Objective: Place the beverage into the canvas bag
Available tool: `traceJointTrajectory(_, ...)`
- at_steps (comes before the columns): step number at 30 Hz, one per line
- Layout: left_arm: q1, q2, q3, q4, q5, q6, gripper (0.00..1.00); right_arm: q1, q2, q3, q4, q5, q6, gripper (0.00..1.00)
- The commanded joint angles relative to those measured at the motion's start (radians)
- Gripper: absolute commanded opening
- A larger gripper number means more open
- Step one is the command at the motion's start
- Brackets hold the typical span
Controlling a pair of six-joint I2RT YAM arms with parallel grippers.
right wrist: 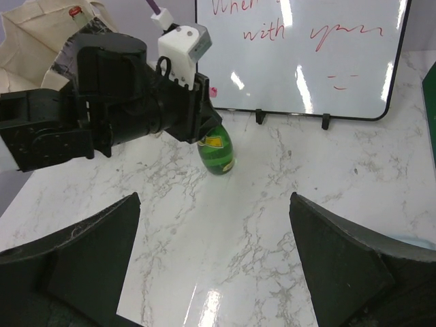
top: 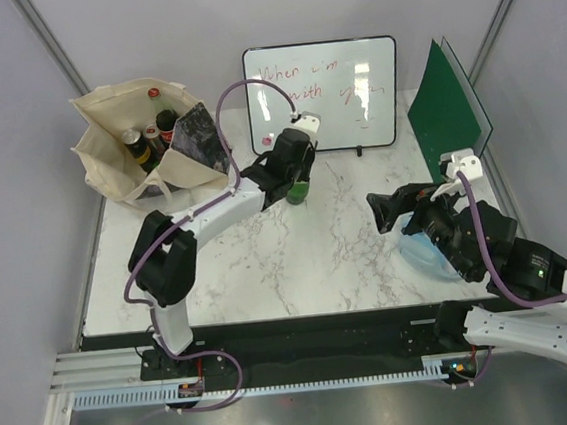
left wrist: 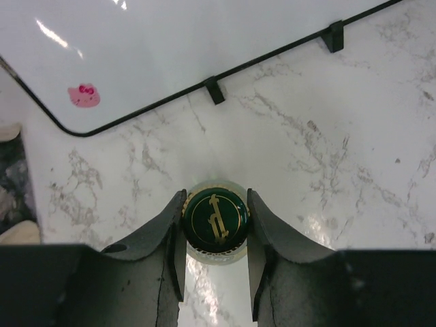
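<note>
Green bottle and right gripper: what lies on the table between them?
Nothing: the right wrist view shows only bare marble table between the open right gripper and the green bottle, which the left gripper clamps.

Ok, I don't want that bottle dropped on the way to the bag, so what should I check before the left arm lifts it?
1. Grip: the left gripper has its fingers pressed on both sides of the green bottle at the cap: ok.
2. Bottle upright: it seems to lean slightly in the right wrist view: cannot tell.
3. Mouth of the canvas bag open upward: ok.
4. Room inside: other bottles take up part of the bag: cannot tell.
5. Other arm: the right gripper is open and off to the right, clear of the path: ok.
6. Clearance: the whiteboard stands behind the bottle, not touching it: ok.
</note>
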Motion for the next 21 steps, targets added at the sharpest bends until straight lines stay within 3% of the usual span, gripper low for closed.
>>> traceJointTrajectory(1,0.018,-0.204,-0.012,0.055,-0.082,-0.013,0.02,-0.005,0.009,-0.008,0.020,0.007,0.018,0.98)
traceJointTrajectory(10,0.084,-0.452,-0.029,-0.052,-0.127,0.048,0.02,-0.003,0.012,-0.013,0.037,-0.010,0.031,0.98)
traceJointTrajectory(21,0.243,-0.560,0.162,-0.195,-0.118,0.154,0.02,-0.005,0.109,0.038,0.060,-0.054,0.020,0.98)
